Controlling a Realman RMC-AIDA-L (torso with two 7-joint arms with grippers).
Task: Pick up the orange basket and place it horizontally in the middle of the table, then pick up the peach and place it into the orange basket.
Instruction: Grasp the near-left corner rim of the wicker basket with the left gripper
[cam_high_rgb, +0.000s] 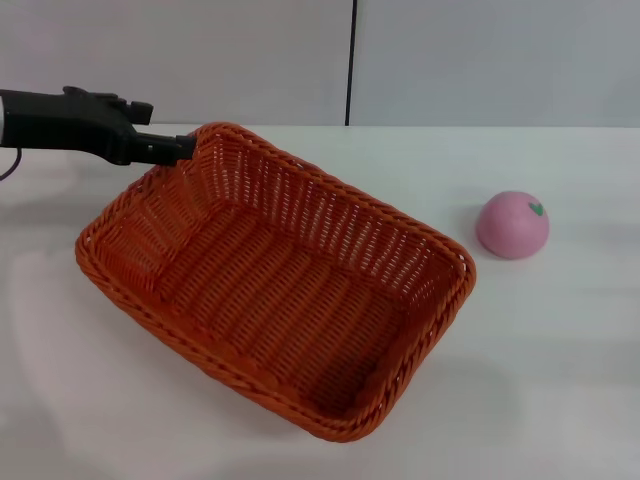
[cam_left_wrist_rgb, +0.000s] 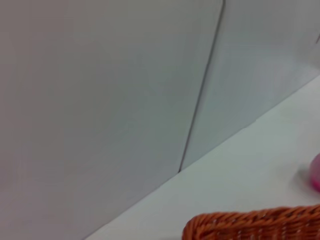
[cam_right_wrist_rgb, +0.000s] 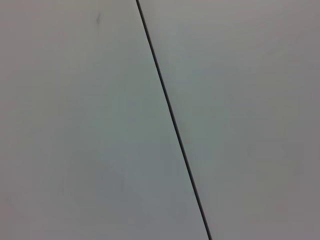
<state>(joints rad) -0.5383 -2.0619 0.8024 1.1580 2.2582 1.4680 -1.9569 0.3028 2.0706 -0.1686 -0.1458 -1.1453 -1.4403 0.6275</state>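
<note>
The orange basket (cam_high_rgb: 275, 280) lies skewed across the middle of the white table (cam_high_rgb: 560, 380) in the head view. Its far left corner sits level with the rest. My left gripper (cam_high_rgb: 186, 148) reaches in from the left and is open by the braided rim at that corner. A strip of the same basket rim (cam_left_wrist_rgb: 250, 222) shows in the left wrist view. The pink peach (cam_high_rgb: 512, 225) rests on the table to the right of the basket, apart from it, green leaf mark upward. A sliver of the peach (cam_left_wrist_rgb: 316, 172) shows in the left wrist view. My right gripper is out of view.
A grey wall with a dark vertical seam (cam_high_rgb: 351, 60) stands behind the table's far edge. The right wrist view shows only that wall and seam (cam_right_wrist_rgb: 172, 117).
</note>
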